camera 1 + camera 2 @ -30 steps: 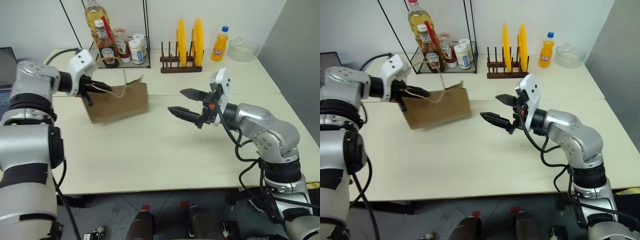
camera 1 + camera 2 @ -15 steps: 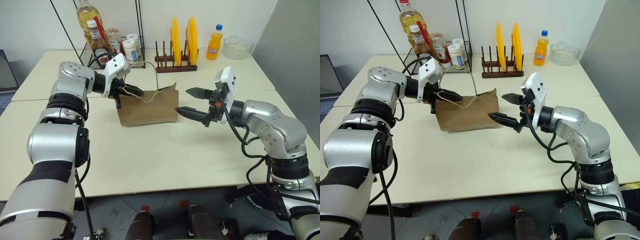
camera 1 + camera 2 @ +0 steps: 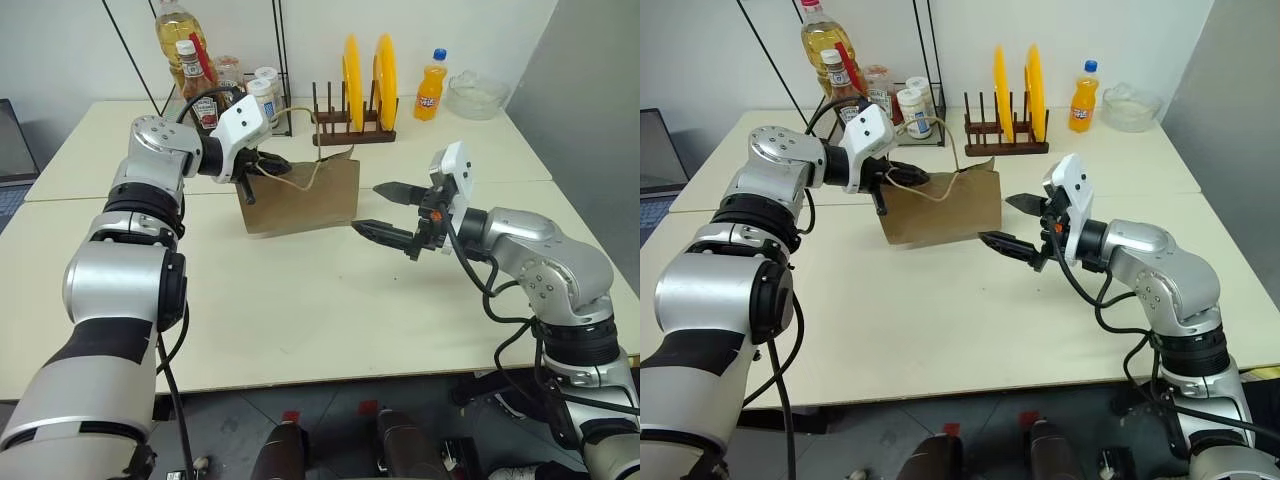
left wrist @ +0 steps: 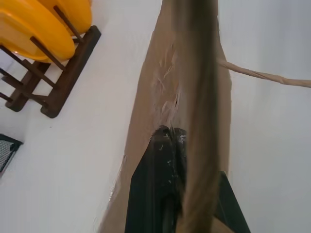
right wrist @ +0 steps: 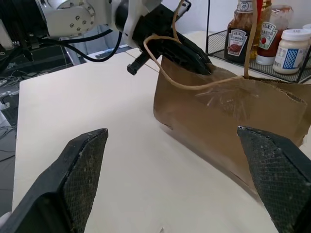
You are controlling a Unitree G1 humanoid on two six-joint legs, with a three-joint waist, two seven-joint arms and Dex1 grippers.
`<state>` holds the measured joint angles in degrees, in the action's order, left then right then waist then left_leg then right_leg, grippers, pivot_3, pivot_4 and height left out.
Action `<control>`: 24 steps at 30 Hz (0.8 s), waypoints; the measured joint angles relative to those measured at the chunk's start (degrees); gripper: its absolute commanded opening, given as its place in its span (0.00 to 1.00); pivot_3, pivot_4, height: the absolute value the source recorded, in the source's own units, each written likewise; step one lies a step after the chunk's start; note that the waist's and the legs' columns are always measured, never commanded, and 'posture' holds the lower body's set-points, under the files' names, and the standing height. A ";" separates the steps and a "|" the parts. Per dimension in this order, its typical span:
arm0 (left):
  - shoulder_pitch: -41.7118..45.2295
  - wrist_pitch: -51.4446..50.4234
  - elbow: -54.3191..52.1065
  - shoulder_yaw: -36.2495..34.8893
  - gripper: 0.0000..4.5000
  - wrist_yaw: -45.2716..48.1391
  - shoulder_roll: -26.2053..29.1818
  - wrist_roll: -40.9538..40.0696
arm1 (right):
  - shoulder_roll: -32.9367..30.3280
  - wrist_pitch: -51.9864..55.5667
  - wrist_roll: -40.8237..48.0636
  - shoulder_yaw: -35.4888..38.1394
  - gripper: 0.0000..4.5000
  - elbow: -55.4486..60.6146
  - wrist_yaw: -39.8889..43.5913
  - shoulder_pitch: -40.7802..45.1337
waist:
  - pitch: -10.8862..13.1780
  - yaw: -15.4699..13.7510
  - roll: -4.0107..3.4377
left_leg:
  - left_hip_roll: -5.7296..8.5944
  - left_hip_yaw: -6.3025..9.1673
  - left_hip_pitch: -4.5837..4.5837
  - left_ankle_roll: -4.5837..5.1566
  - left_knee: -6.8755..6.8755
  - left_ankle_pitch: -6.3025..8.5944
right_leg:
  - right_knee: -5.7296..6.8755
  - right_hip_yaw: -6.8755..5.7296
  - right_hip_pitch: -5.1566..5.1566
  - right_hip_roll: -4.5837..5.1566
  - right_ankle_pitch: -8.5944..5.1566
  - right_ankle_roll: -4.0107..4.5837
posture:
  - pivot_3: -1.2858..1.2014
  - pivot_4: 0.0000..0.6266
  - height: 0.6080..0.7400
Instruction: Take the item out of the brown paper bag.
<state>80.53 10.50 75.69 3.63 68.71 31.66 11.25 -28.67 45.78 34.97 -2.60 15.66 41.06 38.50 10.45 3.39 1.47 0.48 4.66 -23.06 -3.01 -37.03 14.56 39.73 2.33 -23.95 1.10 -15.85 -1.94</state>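
Brown paper bag (image 3: 300,197): upright on the cream worktop (image 3: 300,300), cord handle looped above its mouth; cola bottle not visible. Left pincer (image 3: 268,166): pressed together, pinching the bag's upper corner. Right pincer (image 3: 385,208): spread wide, just beside the bag's opposite end, not touching. Behind the bag: wire rack with ketchup bottles (image 3: 190,75), wooden rack with yellow plates (image 3: 365,70), orange soda bottle (image 3: 431,87).

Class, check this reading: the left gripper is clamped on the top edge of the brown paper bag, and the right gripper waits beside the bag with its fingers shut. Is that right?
Not quite. The right gripper waits beside the brown paper bag with its fingers spread wide open, as the right wrist view shows. The rest stands: the left gripper is clamped on the bag's top edge.
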 measured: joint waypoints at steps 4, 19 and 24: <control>-0.01 0.23 1.18 0.00 0.00 -1.92 -0.50 0.21 | -0.04 0.81 0.05 0.16 1.00 0.65 -0.50 -1.28 | 0.00 -0.01 0.00 | 0.00 -0.02 -0.06 0.00 -0.01 0.00 | 0.04 0.01 -0.09 0.00 0.00 0.00 | 0.52 0.24 1.00; -1.09 4.34 1.77 0.81 0.00 -8.82 -1.26 3.61 | -0.04 2.42 0.29 0.41 1.00 2.65 -2.38 -2.01 | 0.00 -0.01 0.01 | 0.01 -0.03 -0.07 0.00 -0.03 0.00 | 0.13 0.02 -0.12 0.00 0.00 0.00 | 0.52 0.24 1.00; -1.00 5.80 2.00 1.15 0.00 -9.58 -0.77 4.72 | -0.03 2.42 0.29 0.41 1.00 2.65 -2.43 -2.01 | 0.00 -0.06 0.01 | 0.02 -0.02 -0.08 0.00 -0.04 0.00 | 0.14 0.02 -0.12 0.00 0.00 0.00 | 0.52 0.24 1.00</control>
<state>79.53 16.30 77.69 4.78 59.13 30.89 15.97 -28.70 48.20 35.26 -2.18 18.31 38.63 36.49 10.45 3.33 1.48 0.49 4.64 -23.14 -3.02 -37.07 14.55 39.87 2.34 -24.07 1.10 -15.84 -1.94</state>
